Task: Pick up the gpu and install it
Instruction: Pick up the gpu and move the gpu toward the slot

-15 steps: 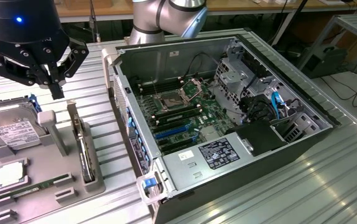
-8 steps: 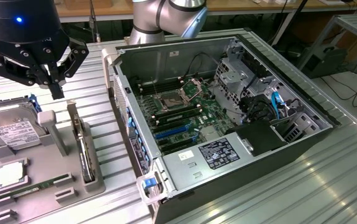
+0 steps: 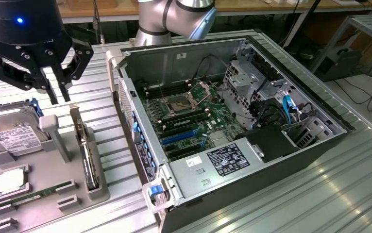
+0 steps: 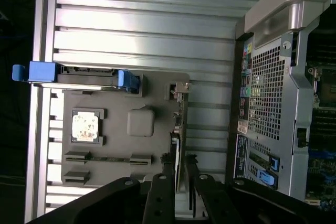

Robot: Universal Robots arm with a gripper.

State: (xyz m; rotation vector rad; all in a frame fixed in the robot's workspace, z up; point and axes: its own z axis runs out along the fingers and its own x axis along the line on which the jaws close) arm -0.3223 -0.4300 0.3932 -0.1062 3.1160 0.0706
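Status: end effector above gpu, fingers slightly apart, empty. Gpu on edge in tray slot on tabletop, beside case; straight below, long axis lined up through finger gap.

Room over the tray, exterior view's lower left: open from above, yours to descend through.
Beside the gpu: a grey post stands close on its left, with the hard drive beyond.
On its right: a narrow strip of bare desk, then the computer case wall.
Case interior, frame centre: open-topped, and you can reach the blue slots. Cables and a black box crowd the right.
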